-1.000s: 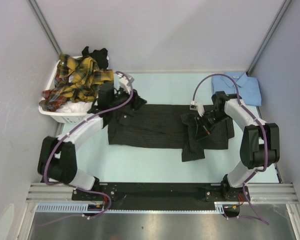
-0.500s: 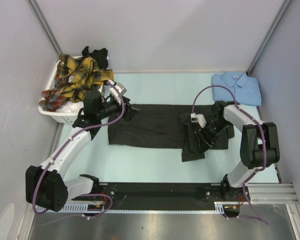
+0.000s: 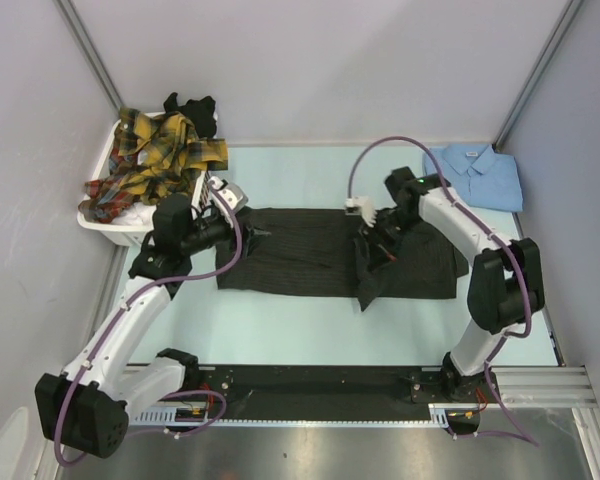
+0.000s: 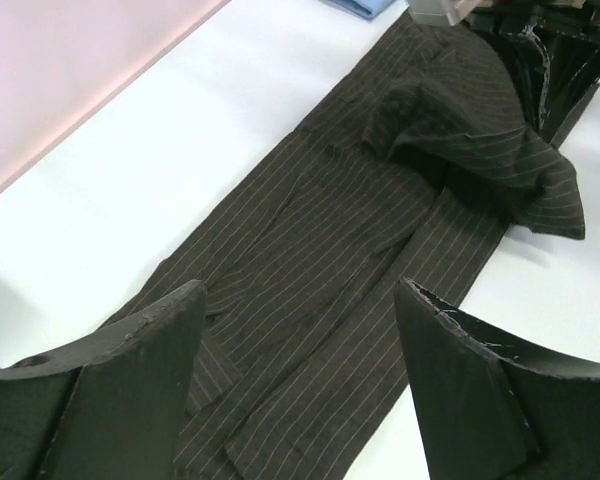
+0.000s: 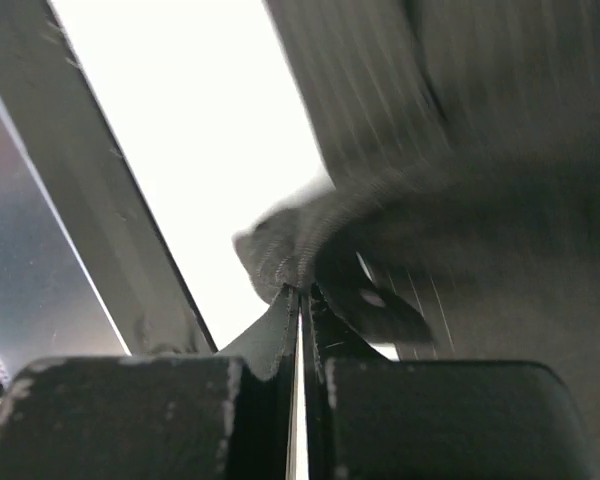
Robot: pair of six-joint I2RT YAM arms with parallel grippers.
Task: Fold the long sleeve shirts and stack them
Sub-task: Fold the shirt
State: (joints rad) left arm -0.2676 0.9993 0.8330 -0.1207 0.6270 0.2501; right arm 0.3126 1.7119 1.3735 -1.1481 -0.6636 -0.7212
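The charcoal pinstriped long sleeve shirt lies stretched across the middle of the table. Its right part is bunched into a raised fold. My right gripper is shut on that fold; in the right wrist view the cloth sits pinched at the fingertips. My left gripper hovers open over the shirt's left end, with striped cloth showing between its fingers and nothing held. A folded light blue shirt lies at the back right. Plaid shirts fill the basket.
The white laundry basket stands at the back left, close to my left arm, with a black garment at its far rim. Grey walls close in the table on three sides. The metal rail carrying the arm bases runs along the near edge.
My left gripper has drawn back toward the shirt's left end and stands open. My right gripper has moved left and away from me, pulling the bunched cloth toward the shirt's middle.
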